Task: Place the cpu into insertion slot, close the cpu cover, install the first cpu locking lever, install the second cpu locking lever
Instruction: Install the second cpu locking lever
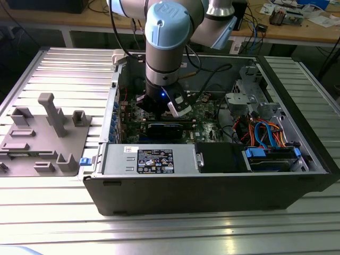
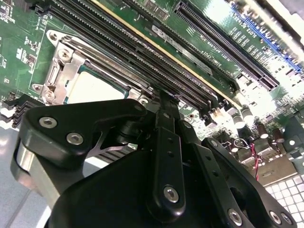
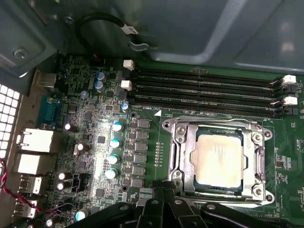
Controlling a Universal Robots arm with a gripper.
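**Chip sitting in its slot, cover down**

The computer case (image 1: 212, 186) is lying open on the table. The arm is reaching down inside it. The claw (image 2: 164, 102) is hovering just beside the cpu cover (image 3: 178, 156), pinched nearly shut and holding nothing. The cover is lying flat around the cpu (image 3: 219, 159), which is sitting in its slot.

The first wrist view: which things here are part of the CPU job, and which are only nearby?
Part of the job:
cpu, sitting in the socket
cpu cover, closed around it
gripper, close to the socket edge

Only nearby:
memory slots
capacitors
rear ports
black cable
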